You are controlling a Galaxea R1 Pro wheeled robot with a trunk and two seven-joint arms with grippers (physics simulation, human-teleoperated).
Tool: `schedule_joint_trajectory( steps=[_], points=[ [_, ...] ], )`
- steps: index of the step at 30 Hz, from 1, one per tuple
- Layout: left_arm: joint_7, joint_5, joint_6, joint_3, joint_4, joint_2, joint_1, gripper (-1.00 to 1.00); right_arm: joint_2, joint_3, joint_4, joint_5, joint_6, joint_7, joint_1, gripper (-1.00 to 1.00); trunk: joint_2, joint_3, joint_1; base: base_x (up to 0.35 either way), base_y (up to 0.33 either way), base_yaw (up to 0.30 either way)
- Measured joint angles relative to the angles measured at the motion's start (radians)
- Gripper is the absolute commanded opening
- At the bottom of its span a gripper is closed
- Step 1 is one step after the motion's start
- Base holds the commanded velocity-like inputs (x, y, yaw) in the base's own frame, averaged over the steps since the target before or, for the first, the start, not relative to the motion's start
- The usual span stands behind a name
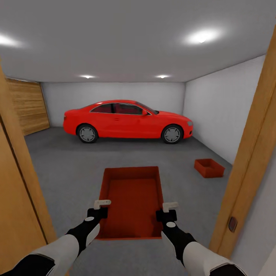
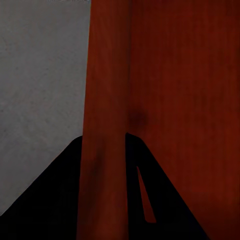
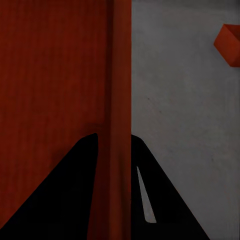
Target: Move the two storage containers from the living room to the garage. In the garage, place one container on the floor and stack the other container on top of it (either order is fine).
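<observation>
Both grippers, left [image 1: 100,209] and right [image 1: 167,211], pinch the carried container's [image 1: 132,199] side walls; the narrow door frame [image 1: 251,153] beside them could knock it loose.

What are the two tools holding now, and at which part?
Both hold one orange-red rectangular open-top bin: the left tool is closed on its left side wall, the right tool on its right side wall, near the robot's end.

matt concrete floor [image 1: 69,168], glossy car [image 1: 128,120]

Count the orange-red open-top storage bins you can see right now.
2. One orange-red rectangular bin is held between both tools, left tool and right tool; another orange-red bin sits on the grey concrete floor near the right wall.
</observation>
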Motion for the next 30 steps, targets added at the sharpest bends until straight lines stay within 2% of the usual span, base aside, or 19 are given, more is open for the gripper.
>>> schedule_joint_trajectory(
  steps=[30],
  points=[
    [0.000,-0.001,0.000,0.001,0.000,0.000,0.000,-1.00,0.000,0.000,0.000,0.000,0.000,0.000,0.000,-1.00,0.000,0.000,0.000,0.321,0.000,0.000]
  ],
)
